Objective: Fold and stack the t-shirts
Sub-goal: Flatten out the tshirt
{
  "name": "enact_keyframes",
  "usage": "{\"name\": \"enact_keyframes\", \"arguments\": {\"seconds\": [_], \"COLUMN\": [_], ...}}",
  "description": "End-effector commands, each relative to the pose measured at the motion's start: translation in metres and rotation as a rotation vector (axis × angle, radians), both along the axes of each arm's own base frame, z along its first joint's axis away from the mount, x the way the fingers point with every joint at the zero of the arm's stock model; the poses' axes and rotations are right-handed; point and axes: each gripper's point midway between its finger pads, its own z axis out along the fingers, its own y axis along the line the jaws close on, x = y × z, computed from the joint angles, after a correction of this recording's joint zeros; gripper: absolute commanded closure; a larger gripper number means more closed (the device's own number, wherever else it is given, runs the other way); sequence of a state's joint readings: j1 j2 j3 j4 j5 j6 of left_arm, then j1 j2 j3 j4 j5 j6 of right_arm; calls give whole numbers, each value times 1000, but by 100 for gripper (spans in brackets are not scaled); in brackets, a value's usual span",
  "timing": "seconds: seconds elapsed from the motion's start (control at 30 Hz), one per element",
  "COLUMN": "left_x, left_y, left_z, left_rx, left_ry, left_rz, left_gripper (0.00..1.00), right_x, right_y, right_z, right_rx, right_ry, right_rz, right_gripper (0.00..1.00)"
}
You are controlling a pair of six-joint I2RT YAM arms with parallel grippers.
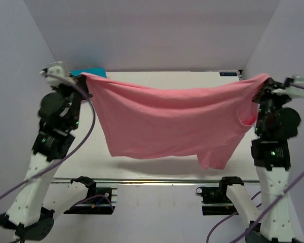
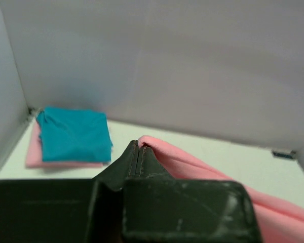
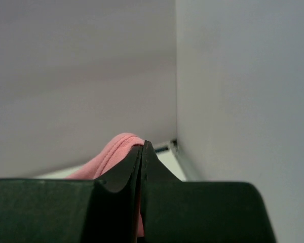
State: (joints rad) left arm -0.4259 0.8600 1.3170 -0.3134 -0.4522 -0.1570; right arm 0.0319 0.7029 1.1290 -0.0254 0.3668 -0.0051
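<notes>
Left gripper (image 2: pixel 137 148) and right gripper (image 3: pixel 143 148), each pinched tight on salmon-pink t-shirt (image 1: pixel 167 116) edge

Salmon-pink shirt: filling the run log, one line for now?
left pincer: shut on salmon-pink shirt; right pincer: same; shirt: stretched aloft; teal-blue shirt: folded atop pale pink shirt

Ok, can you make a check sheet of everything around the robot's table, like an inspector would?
Surface: white table, no spills seen.
Job's things: salmon-pink shirt hangs stretched between both arms above the table; folded teal shirt lies on a pale pink shirt in the far left corner.
Clutter: nothing seen.
Grippers: left gripper and right gripper each shut on an edge of the salmon-pink shirt.
Cables: purple cables loop beside both arms.
Surroundings: plain white walls on three sides.
</notes>
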Motion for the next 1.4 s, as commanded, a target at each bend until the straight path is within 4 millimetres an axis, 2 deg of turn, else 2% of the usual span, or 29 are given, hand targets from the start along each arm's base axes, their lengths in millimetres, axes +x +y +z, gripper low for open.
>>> {"name": "enact_keyframes", "arguments": {"seconds": [0.0,0.1,0.2,0.27,0.33,0.37,0.43,0.5,0.57,0.6,0.67,0.7,0.73,0.77,0.8,0.83,0.87,0.9,0.93,0.97,1.0,1.03,1.07,1.1,1.13,1.17,1.2,1.27,1.37], "left_x": [48,80,105,130,146,164,180,205,229,240,264,272,291,296,302,314,319,323,333,334,339,339,341,341,342,342,342,345,348], "left_y": [-14,-21,-27,-32,-27,-21,-16,-18,-17,-23,-23,-26,-28,-24,-27,-30,-26,-27,-23,-26,-27,-23,-24,-26,-23,-23,-25,-21,-26], "left_z": [-62,-121,-160,-204,-233,-255,-278,-305,-308,-330,-329,-336,-343,-352,-358,-347,-371,-377,-369,-386,-385,-391,-387,-387,-391,-391,-391,-381,-345], "left_rx": [-7,34,66,87,98,91,98,110,110,129,127,127,120,127,129,119,128,132,121,129,115,112,109,106,99,99,97,84,65], "left_ry": [167,306,391,478,550,606,659,710,685,712,682,688,686,711,723,697,738,749,730,760,754,765,756,758,762,762,764,745,700], "left_rz": [54,109,137,168,217,263,300,303,295,273,255,246,243,253,244,243,247,248,256,243,246,244,244,232,222,222,212,210,185], "left_gripper": [100,100,100,100,100,100,100,100,100,100,100,100,100,100,100,100,100,100,100,100,99,94,71,58,46,31,5,0,0], "right_x": [44,77,111,135,151,170,186,208,229,237,255,267,273,277,291,295,299,309,313,318,324,326,329,331,337,336,335,337,331], "right_y": [6,9,14,14,10,9,5,4,6,7,11,11,11,11,10,10,8,-10,-12,-15,-16,-18,-19,-19,-18,-15,-15,-14,-11], "right_z": [-46,-98,-159,-198,-215,-241,-267,-277,-303,-302,-324,-315,-328,-344,-329,-343,-356,-352,-355,-359,-363,-365,-375,-377,-369,-375,-377,-365,-344], "right_rx": [57,89,104,116,119,117,120,115,112,103,95,92,95,94,95,93,89,95,97,89,90,89,91,94,96,102,104,111,126], "right_ry": [94,204,345,434,470,538,615,640,684,680,712,689,712,743,703,734,760,747,750,762,768,775,803,807,792,809,826,819,827], "right_rz": [34,43,60,50,26,17,-6,-11,-1,6,31,32,30,28,22,22,11,-32,-39,-51,-53,-61,-60,-59,-52,-39,-34,-28,-22], "right_gripper": [100,100,100,100,100,100,100,100,100,100,100,100,100,100,100,100,100,100,100,100,99,92,83,72,43,32,23,10,10]}}
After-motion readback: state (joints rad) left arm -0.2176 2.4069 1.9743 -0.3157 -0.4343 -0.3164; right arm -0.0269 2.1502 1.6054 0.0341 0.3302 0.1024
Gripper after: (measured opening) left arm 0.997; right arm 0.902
